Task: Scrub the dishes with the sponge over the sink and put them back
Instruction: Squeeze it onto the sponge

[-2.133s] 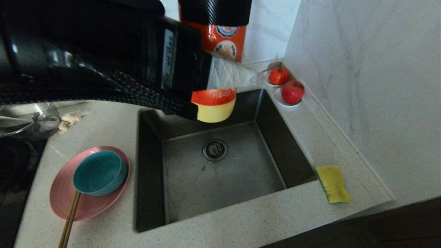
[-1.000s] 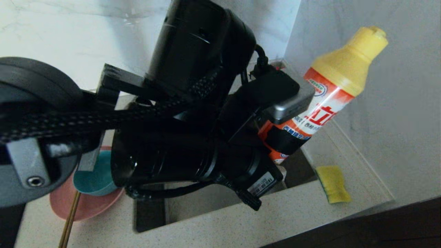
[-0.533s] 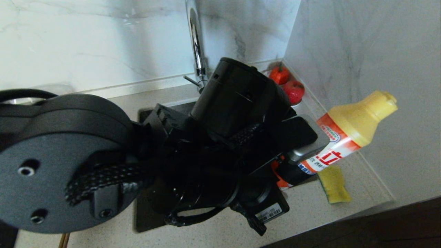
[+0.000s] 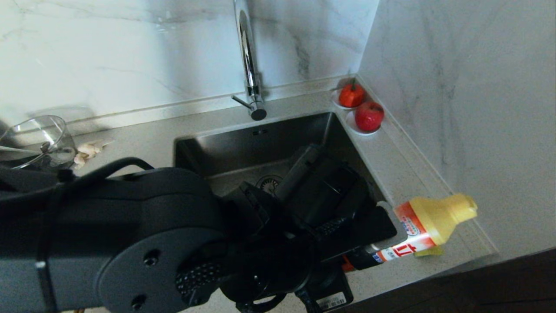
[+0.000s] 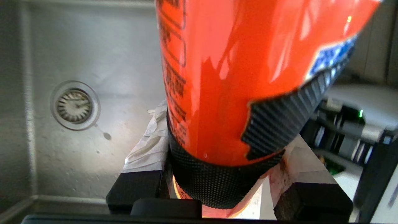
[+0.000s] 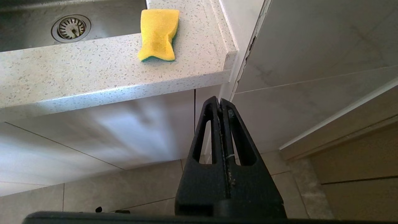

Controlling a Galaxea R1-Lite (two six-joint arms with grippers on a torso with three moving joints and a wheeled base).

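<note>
The sponge (image 6: pixel 159 34) lies flat on the tabletop (image 6: pixel 93 65), yellow face up, at the sink's (image 4: pixel 243 139) near right corner, about 4 o'clock from the drain (image 4: pixel 268 182) in the head view. In that view only a yellow sliver shows, under the bottle's (image 4: pixel 428 226) cap. The plate, bowl and chopsticks are hidden behind the left arm.

Step in hand, as judged: dosing detergent onto the sponge before any scrubbing. The left gripper (image 5: pixel 224 174) holds the bottle low on its orange body, jaws pinching it from both sides. The bottle is tilted with its cap end raised, its yellow cap pointing toward 3 o'clock and overlapping the sponge in the head view. The cap does not touch the sponge.

Next move, as judged: tip or squeeze the bottle so that liquid lands on the sponge, then set the bottle down clear of the sink edge. Afterwards the sponge must be picked up and a dish brought over the sink.

The right gripper (image 6: pixel 222 105) is parked below tabletop level, in front of the cabinet, jaws pressed together and holding nothing.

Containers: the sink shows no dishes in its visible part. A glass bowl (image 4: pixel 41 139) stands at 9 o'clock; its contents are unclear. Two saucers (image 4: pixel 354 126) at 1 o'clock each carry one red fruit (image 4: pixel 369 115).
</note>
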